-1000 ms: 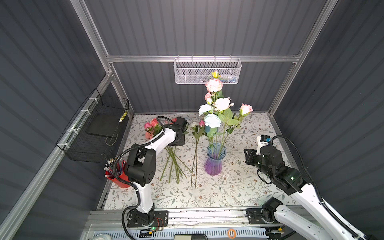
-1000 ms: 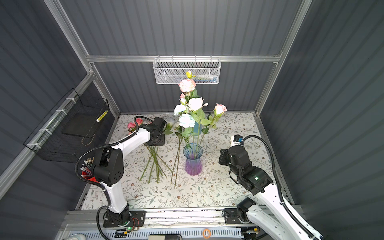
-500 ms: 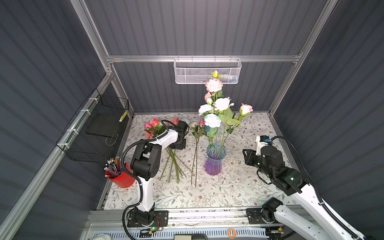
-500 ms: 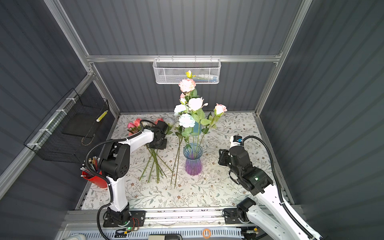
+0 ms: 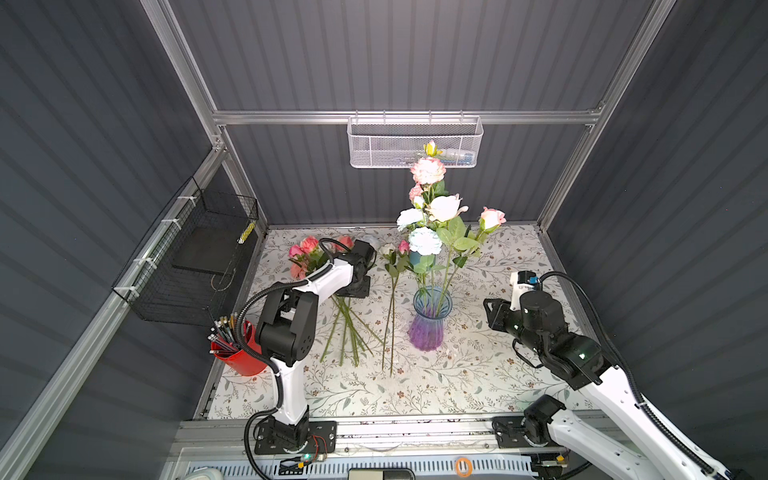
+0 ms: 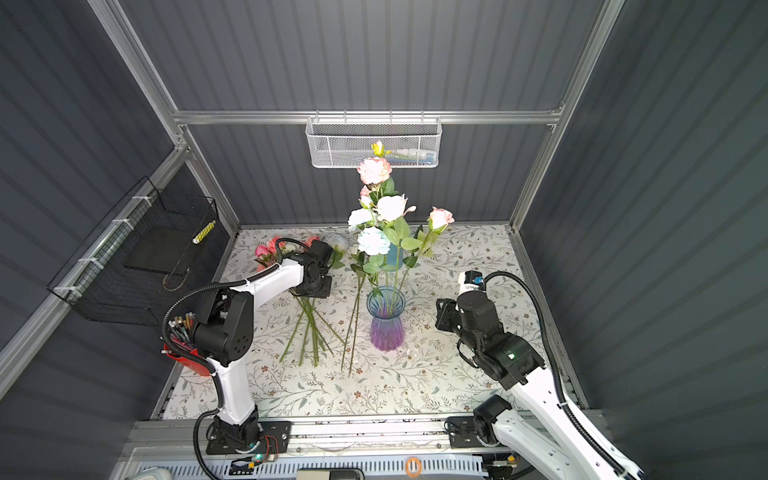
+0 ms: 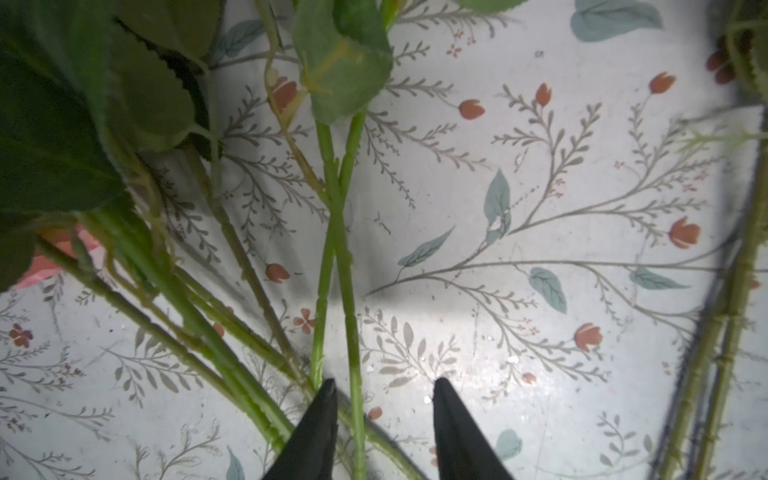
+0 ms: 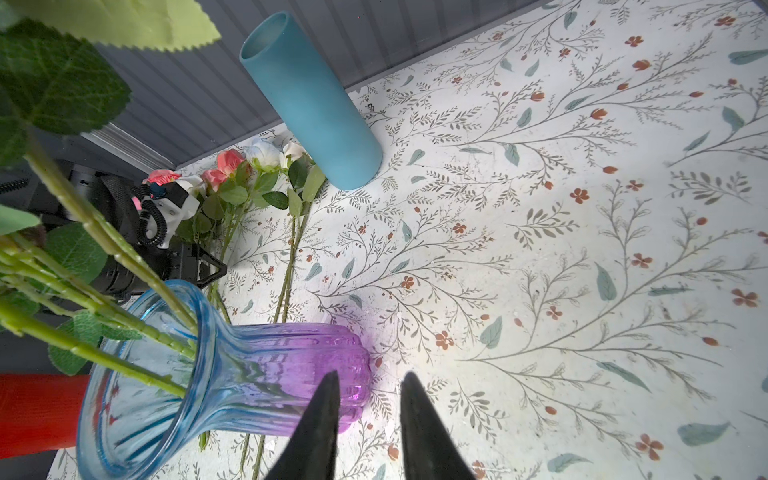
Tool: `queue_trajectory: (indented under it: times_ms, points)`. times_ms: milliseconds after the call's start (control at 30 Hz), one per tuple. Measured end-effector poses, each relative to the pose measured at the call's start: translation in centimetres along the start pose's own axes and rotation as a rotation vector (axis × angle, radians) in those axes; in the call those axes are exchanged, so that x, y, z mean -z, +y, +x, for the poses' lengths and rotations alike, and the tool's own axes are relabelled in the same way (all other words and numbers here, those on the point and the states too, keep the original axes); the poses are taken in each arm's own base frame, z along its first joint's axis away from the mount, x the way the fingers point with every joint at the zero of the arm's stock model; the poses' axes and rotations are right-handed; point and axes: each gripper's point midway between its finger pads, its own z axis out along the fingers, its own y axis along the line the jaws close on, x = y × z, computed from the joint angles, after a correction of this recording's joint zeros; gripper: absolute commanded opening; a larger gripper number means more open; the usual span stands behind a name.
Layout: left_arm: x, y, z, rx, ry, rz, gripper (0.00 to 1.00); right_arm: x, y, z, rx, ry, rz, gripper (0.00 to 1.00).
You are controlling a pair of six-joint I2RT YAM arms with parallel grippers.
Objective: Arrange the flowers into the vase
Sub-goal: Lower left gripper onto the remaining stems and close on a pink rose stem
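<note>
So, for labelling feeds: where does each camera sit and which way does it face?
Both top views: high in front, looking down over the table; left arm and right arm show.
Left wrist: on that arm, looking down at loose stems; left fingers show.
Right wrist: on that arm, looking across at the vase and teal tube; right fingers show.
Shared: the vase, in top and right wrist views.

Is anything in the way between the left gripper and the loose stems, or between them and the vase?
Nothing blocks the left gripper: its jaws are open astride one loose stem on the table. Toward the vase, two other flowers lie on the table between, and the stems already in it crowd its mouth.
</note>
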Motion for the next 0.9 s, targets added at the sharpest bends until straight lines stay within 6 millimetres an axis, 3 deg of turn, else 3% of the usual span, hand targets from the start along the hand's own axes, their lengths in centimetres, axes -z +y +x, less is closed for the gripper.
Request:
queue_trajectory:
  times_ms: [267,500,800,900]
  points:
    - [-0.6,1.0,1.7,-0.012,0.016,-0.044,0.43,0.4,0.0,-0.3,-0.007,-0.013,-0.006,0.32]
    - [-1.9,1.0,2.4,-0.023,0.049,-0.055,0.36,0.3,0.0,-0.3,-0.007,-0.013,-0.006,0.33]
    - [-2.6,0.5,2.9,-0.034,0.078,-0.03,0.08,0.3,0.0,-0.2,-0.006,-0.011,-0.003,0.32]
    - [-2.3,-0.2,2.6,-0.021,0.078,0.006,0.05,0.2,0.0,-0.2,-0.007,-0.01,-0.003,0.32]
